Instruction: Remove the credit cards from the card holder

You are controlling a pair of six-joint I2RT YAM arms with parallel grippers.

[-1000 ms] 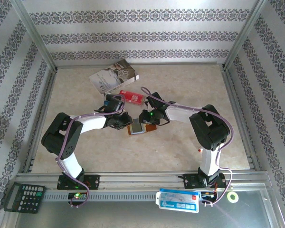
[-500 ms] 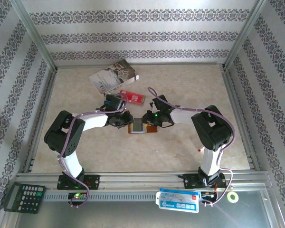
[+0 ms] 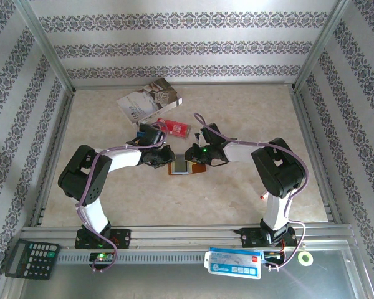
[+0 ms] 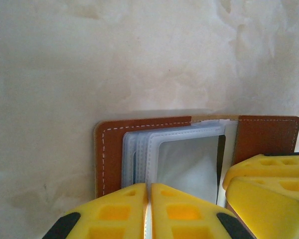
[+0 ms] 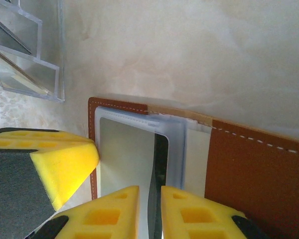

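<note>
Brown card holder [image 3: 186, 167] open, overhead booklet [image 3: 148, 99] beyond

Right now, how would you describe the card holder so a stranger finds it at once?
Start at the middle of the beige table, between the left gripper and the right gripper. There the card holder lies open: brown leather with white stitching and clear pockets, smaller than the white-grey booklet beyond it.

Card holder [image 4: 112, 149]: brown leather, white stitching, grey-blue clear sleeves. Fingers [image 4: 114, 214]: yellow. Surface [image 3: 237, 112]: beige, marbled. Walls [image 3: 174, 37]: white w/ grey floral stripes. Calculator [image 3: 31, 257]: black. Booklet [image 3: 146, 99]: white-grey.
</note>
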